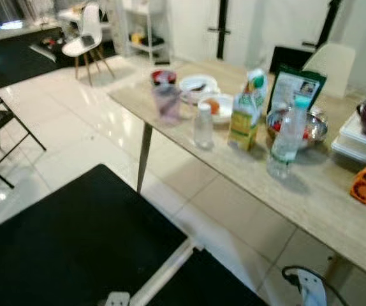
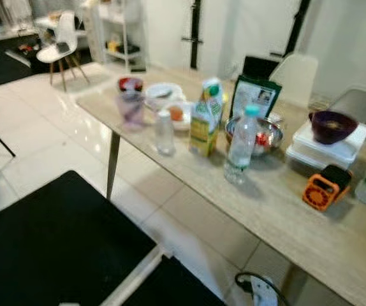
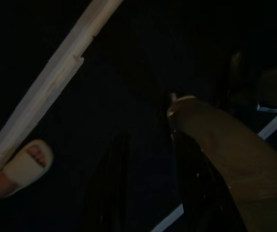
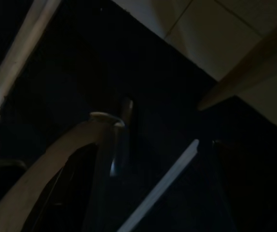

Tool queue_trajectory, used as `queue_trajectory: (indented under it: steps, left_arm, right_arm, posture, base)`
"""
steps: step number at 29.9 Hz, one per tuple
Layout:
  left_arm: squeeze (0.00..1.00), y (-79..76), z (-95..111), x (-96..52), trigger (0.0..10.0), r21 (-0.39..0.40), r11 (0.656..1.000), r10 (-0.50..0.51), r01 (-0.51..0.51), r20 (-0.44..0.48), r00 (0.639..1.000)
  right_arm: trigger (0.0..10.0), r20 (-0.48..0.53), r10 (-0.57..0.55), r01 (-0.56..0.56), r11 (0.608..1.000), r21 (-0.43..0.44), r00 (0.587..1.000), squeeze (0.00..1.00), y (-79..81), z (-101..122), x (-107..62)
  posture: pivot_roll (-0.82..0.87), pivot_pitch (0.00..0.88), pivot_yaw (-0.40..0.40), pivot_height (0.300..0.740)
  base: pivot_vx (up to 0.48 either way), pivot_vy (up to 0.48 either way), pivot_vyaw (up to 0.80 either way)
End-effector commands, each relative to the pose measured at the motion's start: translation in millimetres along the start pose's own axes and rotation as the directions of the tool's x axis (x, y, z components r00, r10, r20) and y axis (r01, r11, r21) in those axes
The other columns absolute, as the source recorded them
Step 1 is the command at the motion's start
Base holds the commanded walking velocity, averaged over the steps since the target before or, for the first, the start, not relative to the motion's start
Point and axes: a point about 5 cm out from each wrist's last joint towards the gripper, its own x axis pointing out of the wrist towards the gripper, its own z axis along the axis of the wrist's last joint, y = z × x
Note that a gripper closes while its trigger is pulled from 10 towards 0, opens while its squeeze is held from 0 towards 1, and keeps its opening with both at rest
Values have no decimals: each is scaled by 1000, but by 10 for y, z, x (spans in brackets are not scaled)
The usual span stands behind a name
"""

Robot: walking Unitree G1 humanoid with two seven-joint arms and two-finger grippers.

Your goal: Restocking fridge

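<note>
Can't tell grip state of either gripper, wrist views too dark; on table (image 1: 310, 191): juice carton (image 1: 245, 115) upright, clear water bottle (image 1: 287, 137) at its 4 o'clock.

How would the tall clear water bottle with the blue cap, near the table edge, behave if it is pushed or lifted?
The water bottle is tall and narrow, so a push near its cap would probably tip it. Its clear plastic wall looks thin and may dent under a firm squeeze. It stands close to the table edge, so it could fall.
</note>
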Motion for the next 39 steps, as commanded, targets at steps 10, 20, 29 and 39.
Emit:
queue_trajectory:
  steps: [10,20,29,39]
  left_arm:
    - [0,6,67,2,10000,-16,1000,0,0,36,999]
    - [0,1,69,3,10000,-27,1000,-6,7,36,999]
    - [0,-3,94,7,10000,-31,999,-9,10,37,999]
    - [0,-3,121,9,10000,-45,999,-9,11,48,999]
  right_arm:
    - [10000,-11,-3,3,1000,-6,1000,0,0,-8,0]
    - [10000,-20,-1,0,1000,-4,1000,0,13,-27,2]
    - [10000,-20,4,-4,1000,-5,1000,0,24,-24,4]
    - [10000,-24,15,-15,1000,-3,1000,0,48,-37,8]
  posture:
    - [-5,0,29,740]
    - [-4,0,27,740]
    - [-4,0,27,740]
    - [-2,0,29,740]
  base:
    - [163,0,-767]
    - [0,0,-763]
    - [0,0,-763]
    - [0,0,-763]
